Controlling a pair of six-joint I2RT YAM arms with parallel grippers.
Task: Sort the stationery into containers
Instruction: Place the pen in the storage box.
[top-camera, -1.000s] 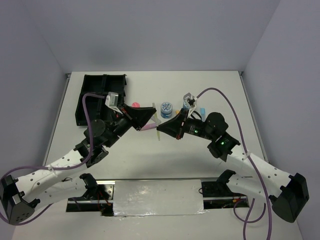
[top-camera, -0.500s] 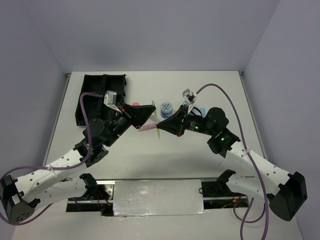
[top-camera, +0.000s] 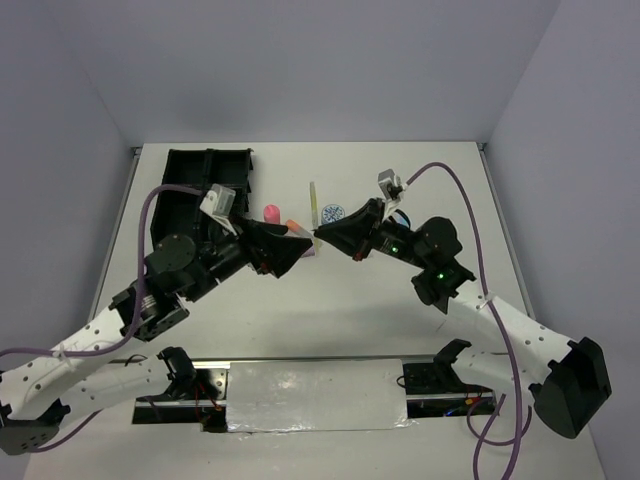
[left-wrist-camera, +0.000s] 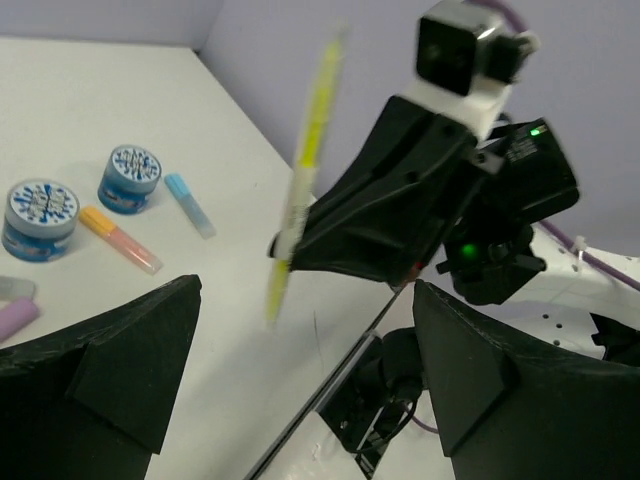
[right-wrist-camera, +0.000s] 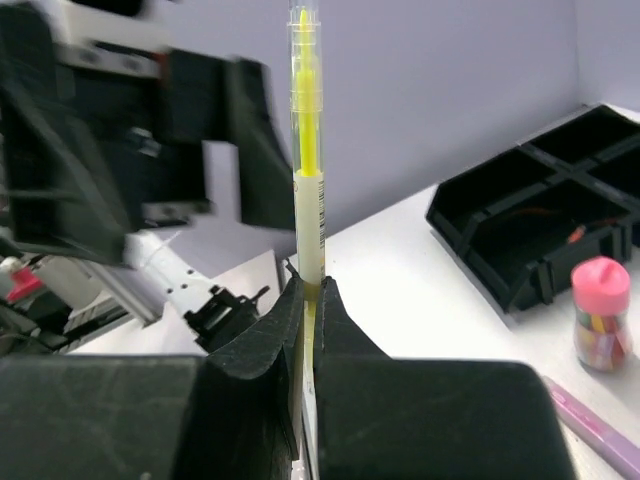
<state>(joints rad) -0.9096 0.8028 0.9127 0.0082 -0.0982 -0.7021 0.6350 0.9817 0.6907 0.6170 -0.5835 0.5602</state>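
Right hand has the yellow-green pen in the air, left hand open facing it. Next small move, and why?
Probably ease the left hand forward, open, to bracket the pen's free upper part for a handover. The right hand pinches the yellow-green pen low on its barrel, and the black tray sits on the left arm's side.

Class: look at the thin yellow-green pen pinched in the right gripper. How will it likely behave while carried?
The yellow-green pen stands straight above the right gripper, so it is probably stiff and light. Pinched below its middle, it may pivot. Its round, smooth-looking barrel would likely roll once laid flat.
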